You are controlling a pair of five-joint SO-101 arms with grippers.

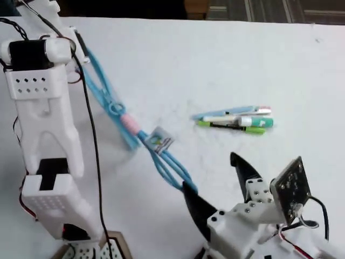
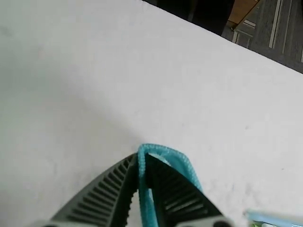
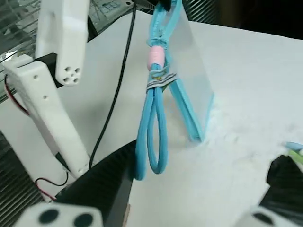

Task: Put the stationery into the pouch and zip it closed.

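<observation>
Blue-trimmed clear pouch slants from ten o'clock to the centre, its edge clamped in the left gripper. The right gripper, jaws wide and empty, sits at five o'clock by the strap loop. The pens lie at three o'clock, unpacked, so the next move is probably to grasp one.

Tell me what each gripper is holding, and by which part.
The left gripper is shut on the pouch, pinching its blue edge trim. The right gripper is open, holding nothing.
</observation>
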